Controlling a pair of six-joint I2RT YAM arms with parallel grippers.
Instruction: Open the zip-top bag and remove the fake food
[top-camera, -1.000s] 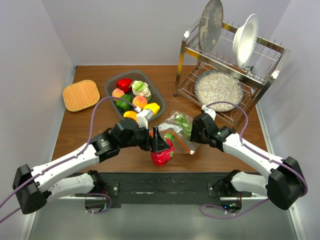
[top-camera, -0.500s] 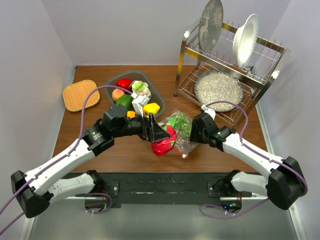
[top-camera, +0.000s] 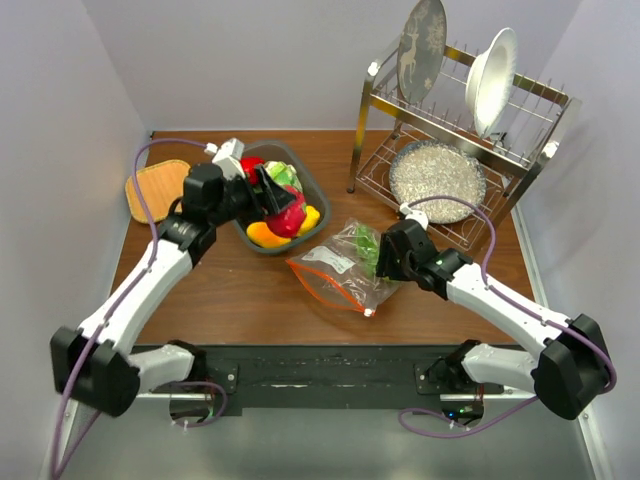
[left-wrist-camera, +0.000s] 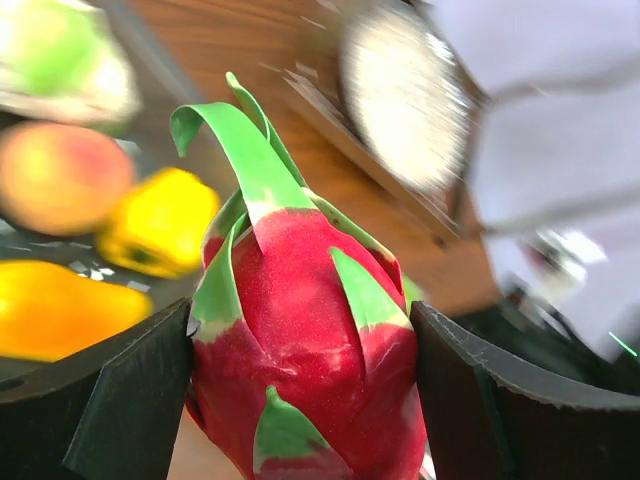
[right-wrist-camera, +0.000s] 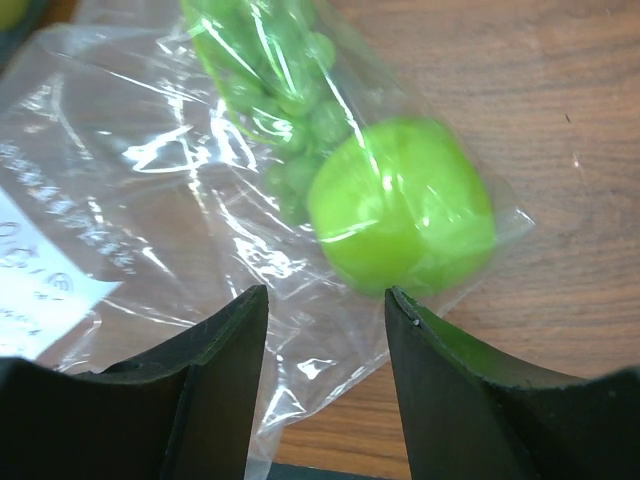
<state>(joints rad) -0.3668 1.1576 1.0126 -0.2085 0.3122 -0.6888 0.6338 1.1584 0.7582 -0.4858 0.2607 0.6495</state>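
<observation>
A red fake fruit with green scales sits between the two fingers of my left gripper, which is shut on it. In the top view that gripper holds the fruit over the grey bin. The zip-top bag lies crumpled mid-table, its orange-red zip strip toward the front. Through the plastic I see a green apple and green grapes. My right gripper stands open right over the bag's corner by the apple, film between its fingers but not pinched.
The grey bin holds other toy food: a yellow piece, a peach and an orange piece. A woven mat lies at the back left. A metal dish rack with plates and a bowl stands at the back right.
My left arm has carried the red fruit from beside the bag at the front to the back left, over the bin. The bag has settled flatter. My right gripper has hardly moved.
</observation>
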